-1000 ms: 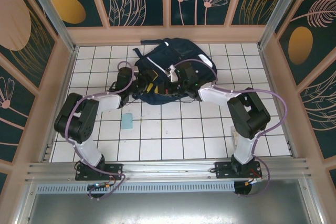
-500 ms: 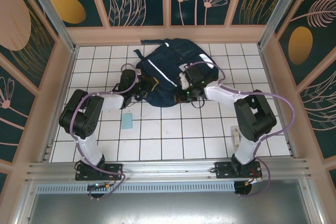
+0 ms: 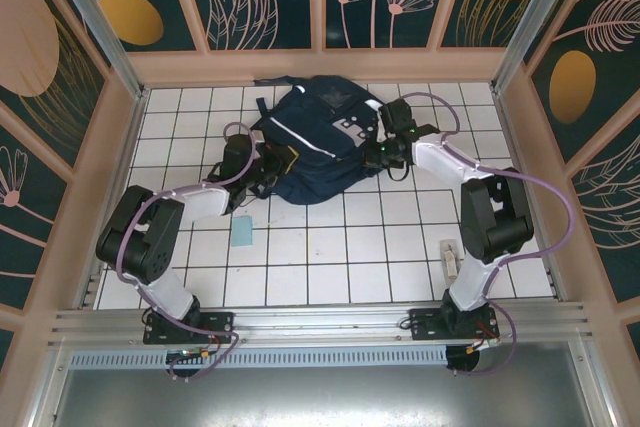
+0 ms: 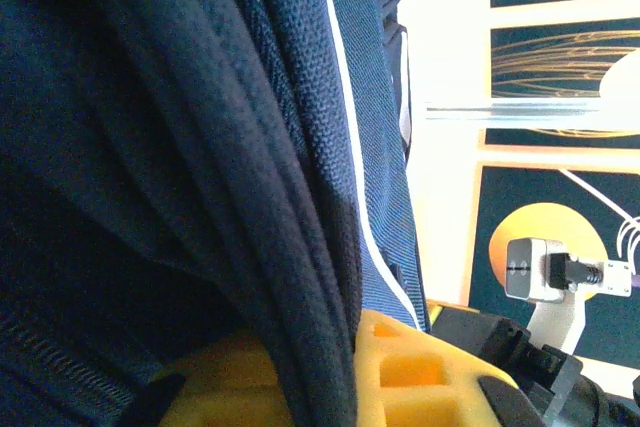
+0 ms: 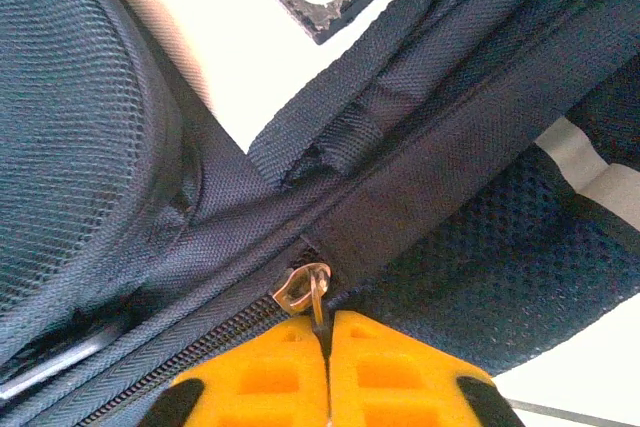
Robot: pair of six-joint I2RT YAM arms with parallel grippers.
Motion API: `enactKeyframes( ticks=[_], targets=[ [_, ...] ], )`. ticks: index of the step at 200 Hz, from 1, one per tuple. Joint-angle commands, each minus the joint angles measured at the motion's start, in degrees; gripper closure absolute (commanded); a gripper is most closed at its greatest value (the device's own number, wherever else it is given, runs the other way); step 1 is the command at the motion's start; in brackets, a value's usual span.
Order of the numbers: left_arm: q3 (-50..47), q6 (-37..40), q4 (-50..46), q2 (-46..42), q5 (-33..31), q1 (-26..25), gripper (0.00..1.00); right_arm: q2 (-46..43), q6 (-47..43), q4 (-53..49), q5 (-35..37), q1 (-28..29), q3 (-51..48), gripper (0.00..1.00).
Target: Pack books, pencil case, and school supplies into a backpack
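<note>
Top external: backpack (image 3: 320,142) at the far middle of the table (image 3: 330,257), an arm on each side

The backpack lies flat on the white tiles, close to the back wall, with its white stripes facing up. The left arm reaches in from the near left, and the left gripper (image 3: 277,162) meets the backpack's left edge. The right arm bends round from the near right, and the right gripper (image 3: 373,152) sits at the backpack's right side.

In the left wrist view, a thick fold of navy fabric runs between the yellow fingers (image 4: 400,372). They are clamped on it, one pad on each side of the fold. A thin white stripe runs along the cloth beyond them.

In the right wrist view, the two yellow pads (image 5: 270,372) are pressed together and pinch the zipper pull (image 5: 303,292). Its metal loop stands just above the fingertips. The zip's teeth run off toward the lower left, and a dark strap crosses just above the pull.

Two loose supplies lie on the tiles outside the backpack. The blue piece (image 3: 242,232) lies flat just on the near side of the left forearm, apart from the backpack. The beige piece (image 3: 452,260) lies at the near right, just beside the right arm's lower link and well apart from the backpack.
</note>
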Motion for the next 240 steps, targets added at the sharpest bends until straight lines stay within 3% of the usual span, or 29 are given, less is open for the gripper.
enactKeyframes(
  ticks=[1,15,22,31,47,92,118,125,138,159,185,216,240],
  targets=[
    [-1.0,1.5,0.8,-4.7,-0.6,1.8,0.64,-3.6,2.4,7.1,-0.8,-4.6,-2.3,0.64],
    [-0.8,2.3,-1.0,-5.6,-1.3,1.8,0.39,-5.6,2.7,7.8,-7.4,-4.5,-4.9,0.42],
    [-0.5,3.0,-2.3,-6.1,-1.6,1.8,0.29,-6.8,2.9,8.2,-9.7,-4.4,-6.4,0.37],
    [-0.3,3.9,-3.6,-6.7,-1.8,1.8,0.21,-8.5,2.9,8.6,-11.3,-4.1,-8.5,0.34],
    [0.4,6.0,-6.7,-8.4,-2.1,1.8,0.16,-11.8,3.2,9.4,-11.3,-3.5,-12.0,0.33],
    [4.6,11.3,-15.6,-13.9,-6.6,1.6,0.18,-14.2,0.1,12.3,-8.2,0.2,-13.5,0.36],
    [6.7,13.5,-17.6,-14.3,-8.6,1.5,0.17,-10.4,-10.1,13.2,-7.9,5.1,-9.7,0.45],
    [7.2,13.7,-17.7,-13.6,-8.3,1.5,0.17,-9.1,-14.0,13.6,-9.4,5.6,-8.7,0.53],
    [7.5,13.6,-17.2,-11.8,-7.6,1.5,0.17,-6.9,-19.0,14.6,-10.4,5.9,-7.7,0.53],
    [6.9,13.8,-15.9,-9.0,-7.8,1.6,0.16,-3.4,-23.8,14.6,-12.6,4.9,-5.3,0.49],
    [5.0,13.9,-13.8,-4.5,-8.3,1.8,0.16,1.0,-24.5,13.2,-16.0,3.2,-2.0,0.41],
    [1.9,11.9,-8.5,-0.6,-8.3,2.3,0.17,5.1,-24.9,14.1,-19.2,2.8,-0.3,0.37],
    [1.9,13.1,-9.2,0.4,-7.8,2.5,0.18,5.9,-23.9,16.4,-21.0,2.7,-1.1,0.24]
  ],
)
